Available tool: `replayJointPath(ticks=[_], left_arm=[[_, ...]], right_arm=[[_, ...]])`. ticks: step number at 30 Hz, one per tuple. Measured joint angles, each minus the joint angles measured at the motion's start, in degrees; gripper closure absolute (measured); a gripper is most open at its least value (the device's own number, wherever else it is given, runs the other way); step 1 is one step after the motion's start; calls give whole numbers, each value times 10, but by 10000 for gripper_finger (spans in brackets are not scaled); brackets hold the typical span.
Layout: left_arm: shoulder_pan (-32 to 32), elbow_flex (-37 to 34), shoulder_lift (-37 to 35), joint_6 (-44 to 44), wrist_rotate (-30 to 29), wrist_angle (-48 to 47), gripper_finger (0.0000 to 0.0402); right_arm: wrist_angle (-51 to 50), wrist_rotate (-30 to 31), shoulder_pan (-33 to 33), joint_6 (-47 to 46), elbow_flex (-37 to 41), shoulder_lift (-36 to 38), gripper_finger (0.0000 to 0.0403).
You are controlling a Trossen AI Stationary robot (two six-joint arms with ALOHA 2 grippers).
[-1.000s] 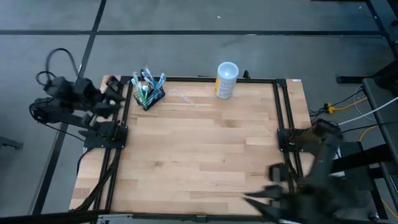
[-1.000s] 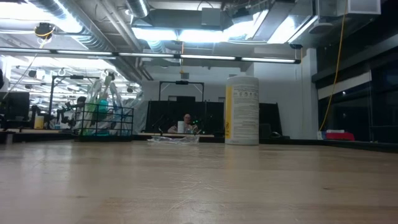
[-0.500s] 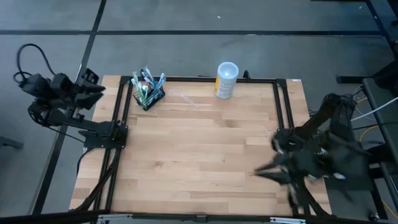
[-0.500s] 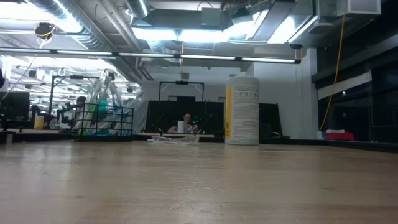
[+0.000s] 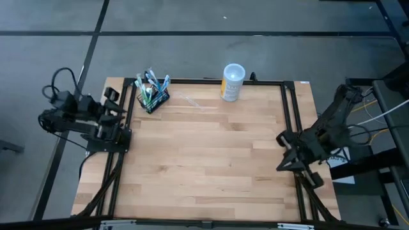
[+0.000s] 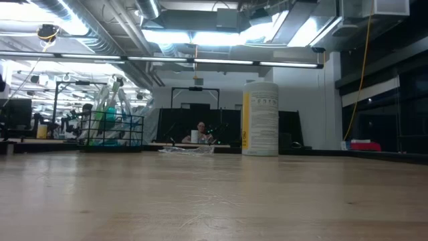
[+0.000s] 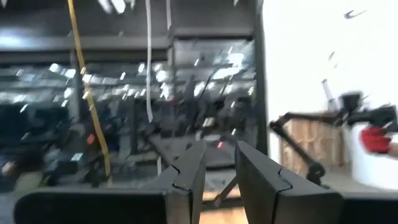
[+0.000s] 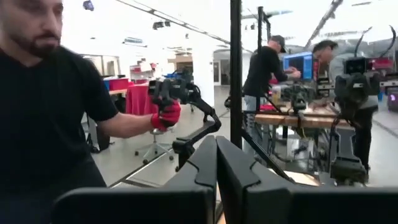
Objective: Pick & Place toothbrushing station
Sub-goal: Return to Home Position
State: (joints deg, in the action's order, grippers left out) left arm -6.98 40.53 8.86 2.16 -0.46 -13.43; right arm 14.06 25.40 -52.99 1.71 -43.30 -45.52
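Jaws empty, arms [image 5: 82, 118] folded at table [image 5: 204, 160] edges

Right hand [image 8: 216, 146] swung from the table's [image 5: 211, 160] near edge to its right side (left hand [image 7: 221, 152] shifted down).

toothbrushing station [image 5: 153, 97] contents include toothbrushes, clear scrap [image 5: 190, 100] nearby is a plastic wrapper

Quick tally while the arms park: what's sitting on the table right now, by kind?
black toothbrush holder, filled: 1
white-and-yellow canister: 1
clear plastic wrapper: 1
Total: 3 things standing on the table; the pieces inside the holder are too small to count.
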Motion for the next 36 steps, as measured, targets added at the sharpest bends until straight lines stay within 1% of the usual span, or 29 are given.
replayJointPath(ticks=[2,5,10,13,17,21,23,26,29,32,33,36], left_arm=[[0,-41,-25,1,9,31,325],[0,-102,-47,9,-10,29,333],[0,-179,-85,35,-2,75,346],[0,-218,-88,45,-12,90,353],[0,-265,-84,46,-20,119,362],[1,-309,-87,45,4,175,371],[7,-325,-87,38,9,167,374],[22,-339,-88,32,31,170,379],[42,-367,-88,31,47,182,384],[70,-399,-88,34,34,209,386],[79,-400,-88,32,30,198,387],[108,-400,-87,46,20,198,387]], right_arm=[[54,-15,4,17,59,15,397],[114,-24,10,22,128,33,398],[161,-69,24,25,213,54,395],[204,-76,34,31,266,56,396],[305,-86,48,34,348,57,396],[381,-87,61,26,423,57,396],[359,-89,68,19,425,54,396],[346,-113,76,34,424,56,396],[312,-102,84,51,424,56,396],[278,-77,90,48,424,55,397],[274,-74,91,42,424,55,397],[245,-81,92,20,424,56,397]])
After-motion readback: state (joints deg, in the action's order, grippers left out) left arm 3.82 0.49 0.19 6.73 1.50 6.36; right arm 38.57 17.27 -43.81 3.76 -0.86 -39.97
